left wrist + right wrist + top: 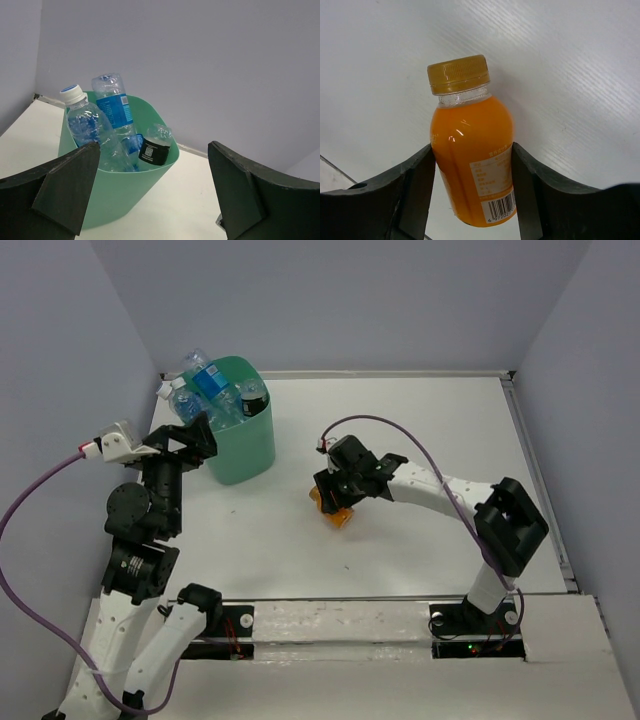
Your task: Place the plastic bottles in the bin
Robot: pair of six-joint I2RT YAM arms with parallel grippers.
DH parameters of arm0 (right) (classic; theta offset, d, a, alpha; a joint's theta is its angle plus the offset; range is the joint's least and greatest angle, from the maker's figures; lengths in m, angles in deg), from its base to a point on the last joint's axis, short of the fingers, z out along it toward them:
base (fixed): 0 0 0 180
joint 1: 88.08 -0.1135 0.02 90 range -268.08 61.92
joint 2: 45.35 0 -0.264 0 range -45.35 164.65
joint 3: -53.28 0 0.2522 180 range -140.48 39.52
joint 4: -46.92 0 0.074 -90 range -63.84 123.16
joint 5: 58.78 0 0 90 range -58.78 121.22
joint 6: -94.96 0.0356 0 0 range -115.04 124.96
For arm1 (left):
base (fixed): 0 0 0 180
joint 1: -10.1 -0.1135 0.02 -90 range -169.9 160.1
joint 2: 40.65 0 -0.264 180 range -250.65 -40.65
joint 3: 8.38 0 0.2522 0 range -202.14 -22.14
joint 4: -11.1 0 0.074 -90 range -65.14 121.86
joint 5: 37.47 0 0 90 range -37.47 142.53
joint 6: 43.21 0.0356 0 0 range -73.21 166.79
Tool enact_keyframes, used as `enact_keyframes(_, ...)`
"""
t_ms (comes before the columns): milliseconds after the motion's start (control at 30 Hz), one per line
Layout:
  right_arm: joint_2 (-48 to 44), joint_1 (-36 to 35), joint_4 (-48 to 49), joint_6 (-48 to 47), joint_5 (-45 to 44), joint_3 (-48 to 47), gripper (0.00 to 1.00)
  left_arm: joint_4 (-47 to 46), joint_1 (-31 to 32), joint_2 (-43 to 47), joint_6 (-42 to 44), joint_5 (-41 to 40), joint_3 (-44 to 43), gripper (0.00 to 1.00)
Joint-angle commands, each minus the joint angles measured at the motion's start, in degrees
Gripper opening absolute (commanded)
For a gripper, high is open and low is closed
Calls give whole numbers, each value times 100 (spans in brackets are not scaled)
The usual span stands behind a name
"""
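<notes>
The mint-green bin [240, 450] stands at the back left of the table and holds several clear bottles with blue labels [208, 380] and one with a black label [253, 396]. In the left wrist view the bin [125, 192] shows the same bottles [115, 107] and the black-label bottle [155, 150]. My left gripper [195, 430] is open and empty just left of the bin. My right gripper [335, 502] is shut on the orange bottle [336, 512] at mid-table; in the right wrist view both fingers press the orange bottle [472, 150], its gold cap pointing away.
White table [420, 440] with grey walls behind and at both sides. A raised edge runs along the back and right. A purple cable loops over the right arm [440, 490].
</notes>
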Motion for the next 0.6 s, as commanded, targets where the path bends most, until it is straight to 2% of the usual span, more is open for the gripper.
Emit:
enact_keyframes(0,-188,-48,143,-112,148,-593,32,-265,-11,144,3,14,81,99)
enact_keyframes(267,-479,-48,915,-340,210,-2262,33,-265,-11,188,-15,14,81,99)
enact_keyframes(367,-93,-48,1495,-454,140,-3062,32,-265,-11,197,-24,14,81,99)
enact_keyframes(400,56,-48,1601,-463,105,-3595,32,-265,-11,197,-24,6,81,99)
enact_keyframes(567,1102,-48,2348,-446,174,-4775,30,-274,-11,223,-15,-3,90,99)
